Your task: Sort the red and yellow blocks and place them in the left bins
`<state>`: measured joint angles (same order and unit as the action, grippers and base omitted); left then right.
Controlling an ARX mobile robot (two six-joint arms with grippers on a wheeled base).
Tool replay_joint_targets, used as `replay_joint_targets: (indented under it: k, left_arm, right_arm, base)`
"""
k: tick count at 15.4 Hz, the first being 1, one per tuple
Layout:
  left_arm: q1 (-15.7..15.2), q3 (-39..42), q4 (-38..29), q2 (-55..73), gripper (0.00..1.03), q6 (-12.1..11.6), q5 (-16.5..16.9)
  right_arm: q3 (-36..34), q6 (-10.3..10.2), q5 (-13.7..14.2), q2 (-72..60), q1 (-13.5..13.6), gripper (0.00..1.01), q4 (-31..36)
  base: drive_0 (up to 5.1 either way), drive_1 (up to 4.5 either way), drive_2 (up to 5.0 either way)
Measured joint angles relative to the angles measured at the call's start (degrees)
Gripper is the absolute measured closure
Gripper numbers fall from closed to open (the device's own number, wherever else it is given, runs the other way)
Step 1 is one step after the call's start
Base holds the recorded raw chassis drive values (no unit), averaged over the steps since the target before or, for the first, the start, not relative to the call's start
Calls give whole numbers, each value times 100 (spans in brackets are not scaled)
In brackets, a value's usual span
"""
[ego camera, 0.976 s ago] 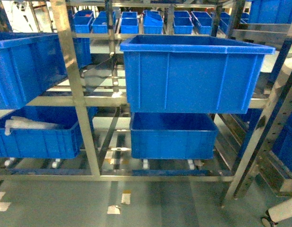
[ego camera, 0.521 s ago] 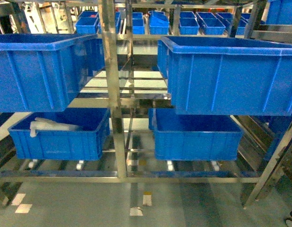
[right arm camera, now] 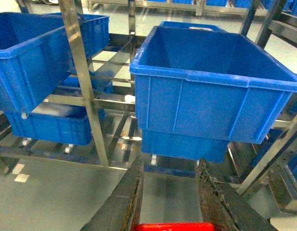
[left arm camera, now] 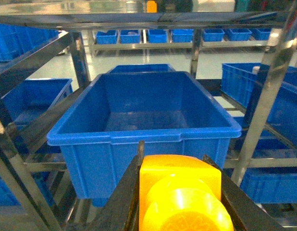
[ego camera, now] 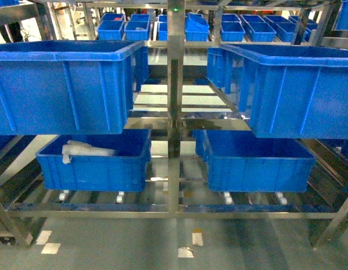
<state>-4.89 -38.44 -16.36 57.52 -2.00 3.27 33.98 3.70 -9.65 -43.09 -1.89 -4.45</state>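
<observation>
The robot stands squarely before a steel rack (ego camera: 175, 112) loaded with blue bins, and both arms are carrying something. The left gripper (left arm camera: 179, 192) has its fingers clamped on a yellow block (left arm camera: 179, 197), which fills the gap between them at the bottom of the left wrist view. Just beyond it sits the upper left bin (left arm camera: 143, 120), open and, as far as I can see inside, with no blocks in it. The right gripper (right arm camera: 170, 202) has a red block (right arm camera: 172, 226) between its fingers, though only the block's top edge shows at the frame's bottom; the fingers flank it closely, so it looks held. Ahead of that arm is the upper right bin (right arm camera: 211, 91).

From the head view, neither arm shows. The upper left bin (ego camera: 61, 84) and upper right bin (ego camera: 292, 90) sit at the same height either side of the rack's middle post, with a lower left bin (ego camera: 95, 163) holding some pale wrapped material (ego camera: 87, 151) and a lower right bin (ego camera: 253, 160) beneath.

I'd judge the sorting barely begun: both blocks are in hand, none visibly placed. The yellow one is still short of the left bins; the red must go left too.
</observation>
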Motion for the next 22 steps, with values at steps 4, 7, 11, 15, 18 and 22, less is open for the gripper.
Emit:
replay_joint_targets:
  k: [4, 7, 11, 15, 18, 22]
  left_arm:
    - [22, 0, 0, -31, 77, 0, 31]
    - [17, 0, 11, -26, 77, 0, 28]
    - [17, 0, 2, -13, 77, 0, 31]
    - [24, 0, -4, 9, 77, 0, 33]
    - [22, 9, 0, 37, 77, 0, 31]
    - [22, 9, 2, 11, 77, 0, 31]
  right_arm:
    - [2, 2, 7, 15, 2, 74, 17]
    - [2, 0, 7, 7, 2, 74, 7]
    - [2, 2, 15, 11, 0, 74, 44]
    - [2, 0, 17, -9, 2, 74, 33]
    - [2, 2, 15, -24, 2, 74, 39]
    - [529, -24, -127, -1178, -533, 74, 782]
  base:
    - [5, 365, -354]
    - [-5, 423, -432]
    - [-7, 421, -436]
    - [4, 289, -281]
    - [0, 0, 0]
    - [0, 0, 0]
